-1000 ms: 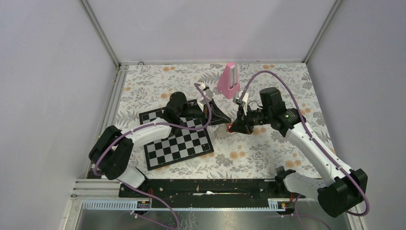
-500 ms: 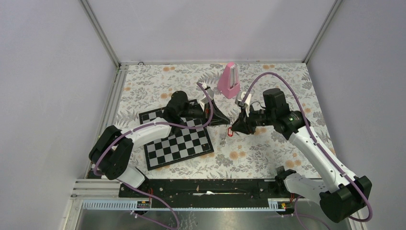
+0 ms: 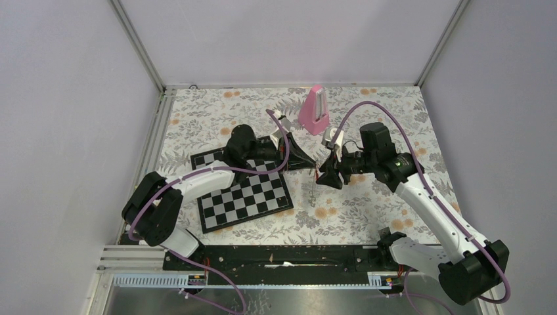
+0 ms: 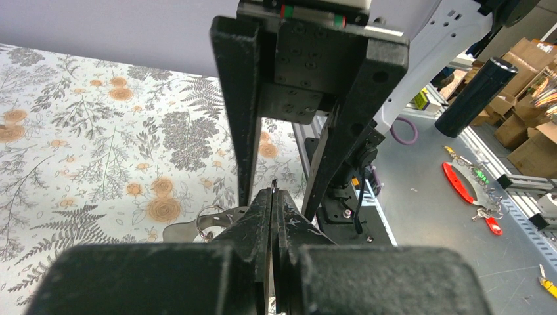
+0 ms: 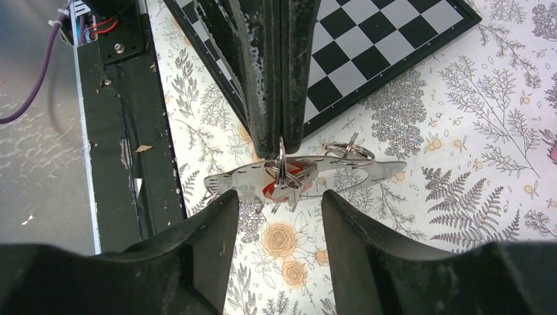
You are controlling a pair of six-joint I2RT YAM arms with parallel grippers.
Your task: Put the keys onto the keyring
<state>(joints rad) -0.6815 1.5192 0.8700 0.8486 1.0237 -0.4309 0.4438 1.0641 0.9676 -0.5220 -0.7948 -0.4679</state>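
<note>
My left gripper (image 3: 309, 165) is shut on a thin metal keyring (image 5: 281, 159); its closed fingertips (image 5: 279, 134) come down from the top of the right wrist view. Below the ring hang the keys: a red-headed one (image 5: 270, 191) and a flat silver one (image 5: 231, 181), above the flowered cloth. A second small ring (image 5: 348, 152) lies on a silver piece just to the right. My right gripper (image 5: 279, 220) is open just short of the bundle, touching nothing. In the top view it (image 3: 324, 176) faces the left gripper. In the left wrist view the left gripper (image 4: 272, 194) is shut, with one ring (image 4: 211, 219) showing beside it.
A chessboard (image 3: 244, 195) lies under the left arm, its corner close to the bundle (image 5: 368, 39). A pink metronome (image 3: 314, 107) stands behind the grippers. The black base rail (image 3: 282, 256) runs along the near edge. Cage posts and walls enclose the flowered cloth.
My right gripper has opened and let go of the red key, drawing back slightly. The bundle now hangs from the left gripper alone, which stayed shut in place.
</note>
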